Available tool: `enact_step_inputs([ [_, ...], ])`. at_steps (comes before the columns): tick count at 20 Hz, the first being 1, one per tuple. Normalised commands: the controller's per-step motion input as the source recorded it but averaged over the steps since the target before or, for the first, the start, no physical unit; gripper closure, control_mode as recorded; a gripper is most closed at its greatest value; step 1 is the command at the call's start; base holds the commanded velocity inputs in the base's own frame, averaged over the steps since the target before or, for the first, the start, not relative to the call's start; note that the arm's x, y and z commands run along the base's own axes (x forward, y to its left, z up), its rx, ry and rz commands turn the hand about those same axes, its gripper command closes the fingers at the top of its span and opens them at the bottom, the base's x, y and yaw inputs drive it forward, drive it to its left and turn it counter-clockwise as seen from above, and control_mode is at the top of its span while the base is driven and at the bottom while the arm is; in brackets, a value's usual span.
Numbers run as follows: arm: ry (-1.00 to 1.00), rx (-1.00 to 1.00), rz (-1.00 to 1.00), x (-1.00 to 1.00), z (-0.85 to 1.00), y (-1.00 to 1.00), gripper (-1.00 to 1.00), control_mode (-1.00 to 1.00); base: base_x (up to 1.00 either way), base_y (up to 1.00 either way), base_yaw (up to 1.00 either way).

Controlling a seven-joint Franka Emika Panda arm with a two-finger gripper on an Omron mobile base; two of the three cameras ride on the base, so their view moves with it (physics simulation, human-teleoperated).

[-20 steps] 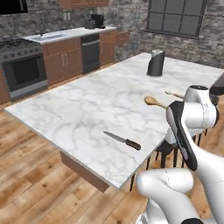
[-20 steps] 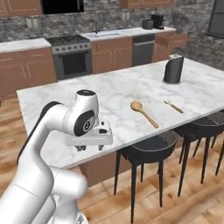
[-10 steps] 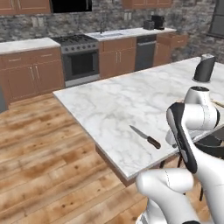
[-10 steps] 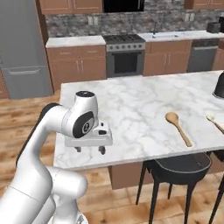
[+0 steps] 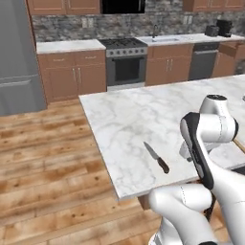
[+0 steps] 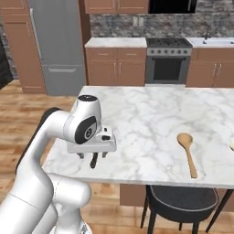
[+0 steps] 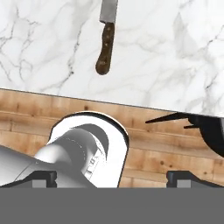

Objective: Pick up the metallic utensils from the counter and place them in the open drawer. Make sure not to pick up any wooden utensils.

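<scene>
A small knife (image 5: 156, 157) with a silver blade and a dark brown handle lies on the white marble counter (image 5: 124, 119) close to its near edge. In the hand view the knife (image 7: 106, 41) is near the top, handle end toward me, and my gripper (image 7: 111, 178) is open with nothing between its widely spaced fingertips. In the right base view the gripper (image 6: 93, 156) hangs just above the counter's front edge, with the knife's handle (image 6: 93, 161) showing under it. A long tan wooden spoon (image 6: 187, 151) lies further right. At the far cabinets a brown drawer (image 5: 229, 47) stands pulled out.
A black stool (image 6: 183, 201) stands under the counter's near edge to the right of my arm. A wood floor lies to the left. A stove (image 5: 126, 64), a grey fridge (image 5: 16, 57) and brown cabinets line the back wall.
Both base views have swung, so the whole scene has shifted: the knife now sits nearer the arm, and the fridge has come into view. The gripper has stayed open.
</scene>
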Motion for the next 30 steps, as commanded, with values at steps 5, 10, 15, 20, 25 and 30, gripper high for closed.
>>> enact_step_inputs([
  [5,0.00,0.00,0.00,0.00,0.00,0.00,-1.00,1.00,-0.40,-0.63,0.31],
  [10,0.00,0.00,0.00,0.00,0.00,0.00,-1.00,1.00,-0.40,-0.06,0.16],
  [15,0.00,0.00,0.00,0.00,0.00,0.00,-1.00,1.00,-0.05,0.32,0.05],
  [20,0.00,0.00,0.00,0.00,0.00,0.00,-1.00,1.00,0.09,0.39,0.00],
  [25,0.00,0.00,0.00,0.00,0.00,0.00,-1.00,1.00,0.12,0.20,-0.01],
  [30,0.00,0.00,0.00,0.00,0.00,0.00,-1.00,1.00,0.00,0.12,-0.01],
])
